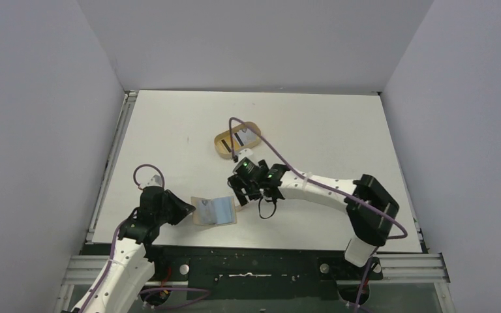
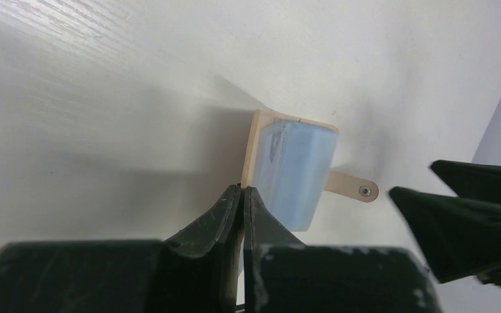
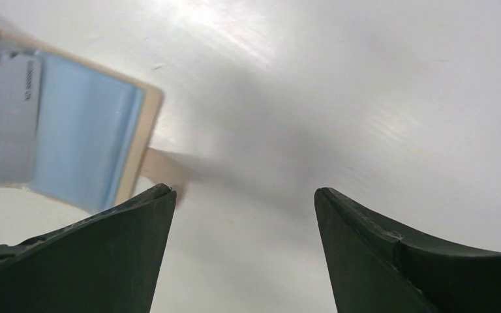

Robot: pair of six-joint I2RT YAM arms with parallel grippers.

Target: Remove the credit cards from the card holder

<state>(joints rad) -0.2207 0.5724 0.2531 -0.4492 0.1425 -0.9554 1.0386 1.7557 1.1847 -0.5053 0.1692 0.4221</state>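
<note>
top view, left gripper [image 1: 191,209]: pressed together on the left edge of the open card holder [image 1: 216,211]
top view, right gripper [image 1: 239,195]: spread, just right of the card holder; beyond it an oval tray [image 1: 222,145] holds credit cards [image 1: 242,138], too small for detail
left wrist view: fingertips pinch the tan edge; snap tab [image 2: 357,190] sticks out beyond
right wrist view: credit card [image 3: 3,117] sits in the card holder, left of the fingers, cut off by the frame; snap tab half hidden

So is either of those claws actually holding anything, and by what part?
The left gripper pinches the open card holder by its tan edge. The right gripper is open and empty.
</note>
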